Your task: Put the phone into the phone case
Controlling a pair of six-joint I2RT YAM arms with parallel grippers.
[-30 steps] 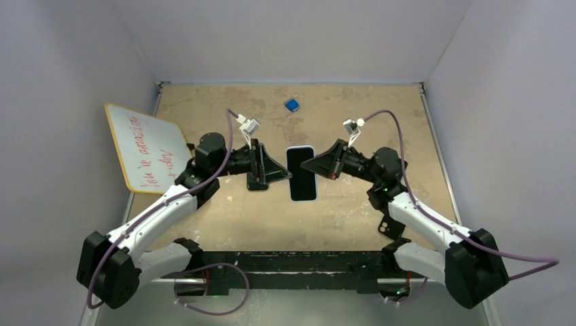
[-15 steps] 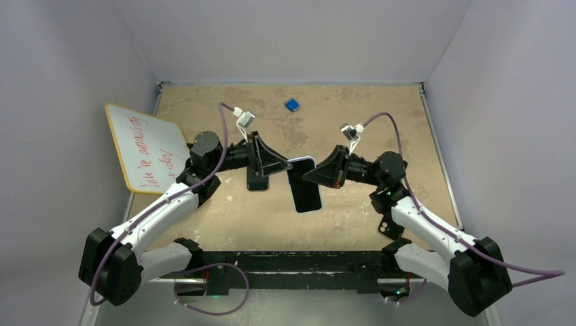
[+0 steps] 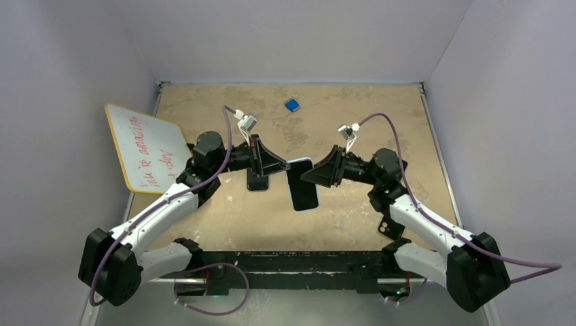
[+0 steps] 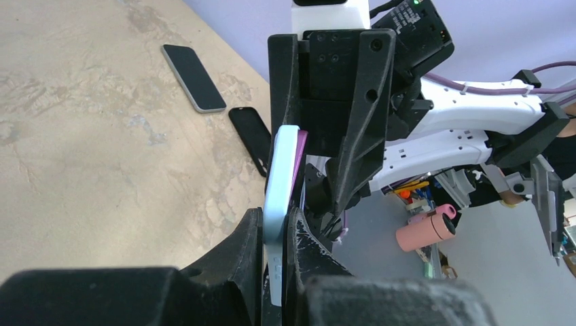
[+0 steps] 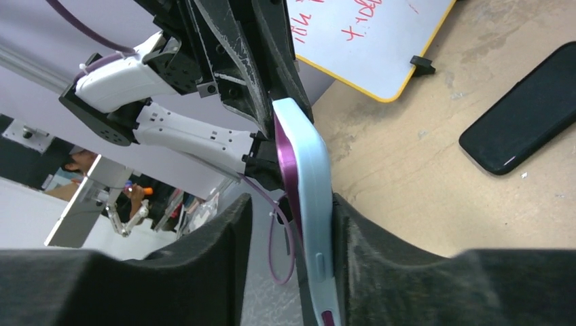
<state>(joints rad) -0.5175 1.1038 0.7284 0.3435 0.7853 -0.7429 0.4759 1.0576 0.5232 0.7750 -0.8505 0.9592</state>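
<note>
The phone (image 3: 303,185), black screen up, sits in a light-blue phone case (image 4: 280,176) and hangs tilted above the table centre between both arms. Its purple edge (image 5: 286,153) stands out from the case (image 5: 314,176) along one side. My left gripper (image 3: 284,164) (image 4: 275,227) is shut on the case's upper left edge, both pads pressed flat against it. From the right, my right gripper (image 3: 310,174) (image 5: 292,210) straddles the opposite edge with its jaws open. The case leans on one finger (image 5: 367,231), and a gap separates the phone from the other.
A whiteboard (image 3: 146,146) with red writing leans at the left wall. A dark phone (image 3: 257,182) (image 5: 526,112) lies under my left gripper. A black case (image 3: 388,227) (image 4: 253,139) lies by the right arm, another phone (image 4: 193,77) beyond it. A small blue block (image 3: 292,104) sits far back.
The left gripper shut on the cased phone's edge. The right gripper, shut on the phone before, has opened. The phone shifted slightly and tilted.
</note>
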